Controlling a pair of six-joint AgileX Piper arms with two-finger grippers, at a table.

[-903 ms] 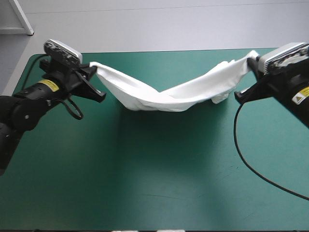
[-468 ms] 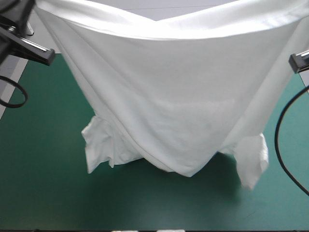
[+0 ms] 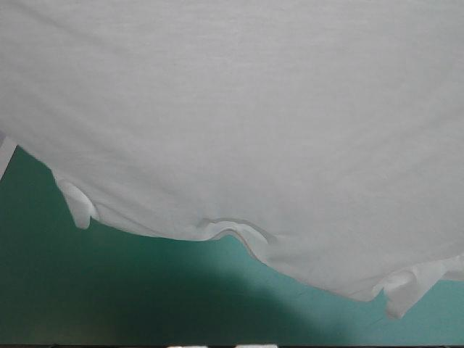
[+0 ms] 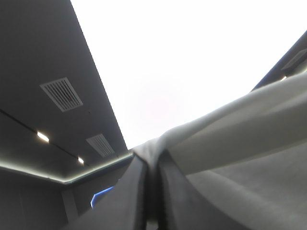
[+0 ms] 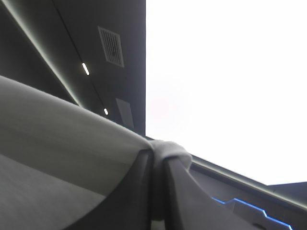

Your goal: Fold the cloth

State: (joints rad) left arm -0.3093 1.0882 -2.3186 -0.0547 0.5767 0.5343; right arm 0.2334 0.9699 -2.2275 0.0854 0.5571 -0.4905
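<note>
Teal-green desk cover [image 3: 130, 297] peeks out beneath the white short-sleeved T-shirt [image 3: 232, 109] you hold high, spread wide; left jaws and right jaws each clamp a bunched edge; no fold looks made yet

High view faces down, wrists upward, sharing T-shirt [image 3: 239, 116].

I hold both arms high, wrists tipped upward. My left gripper [image 4: 152, 160] has its black fingers pressed almost together in a pointed arch, pinching a fold of the T-shirt [image 4: 230, 143] at the tips. My right gripper [image 5: 159, 153] matches it, with cloth bunched over its tips. Neither arm shows from above.
</note>
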